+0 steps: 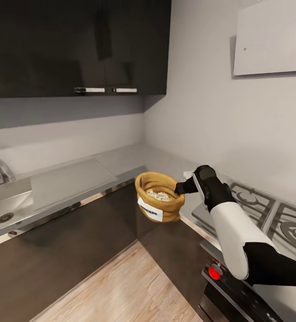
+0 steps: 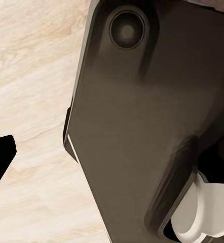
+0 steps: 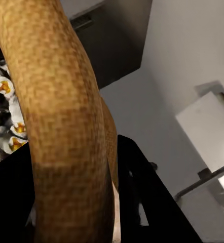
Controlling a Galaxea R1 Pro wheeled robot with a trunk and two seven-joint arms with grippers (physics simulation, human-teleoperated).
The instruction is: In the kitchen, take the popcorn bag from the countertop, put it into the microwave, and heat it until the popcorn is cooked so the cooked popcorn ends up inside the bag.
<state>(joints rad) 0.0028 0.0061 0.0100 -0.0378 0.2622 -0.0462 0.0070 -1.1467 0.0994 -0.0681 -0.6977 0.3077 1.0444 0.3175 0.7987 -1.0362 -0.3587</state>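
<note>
One right tool [image 1: 182, 187] pinches popcorn bag [image 1: 159, 197] rim — seemingly — bag hanging beside it

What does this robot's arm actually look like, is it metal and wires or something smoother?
Smoother. The right arm is rounded glossy shells: a white forearm section between black ones, with no loose cables in sight. It ends in a black right gripper with dark, flat fingers. In the left wrist view there is a dark grey panel with a round recess.

1. White label [image 1: 150, 209] on the popcorn bag [image 1: 159, 197] carried dark print, too blurred to read.
2. Label sat at the bag's 7 o'clock side in the head view.
3. No other text was readable.
</note>
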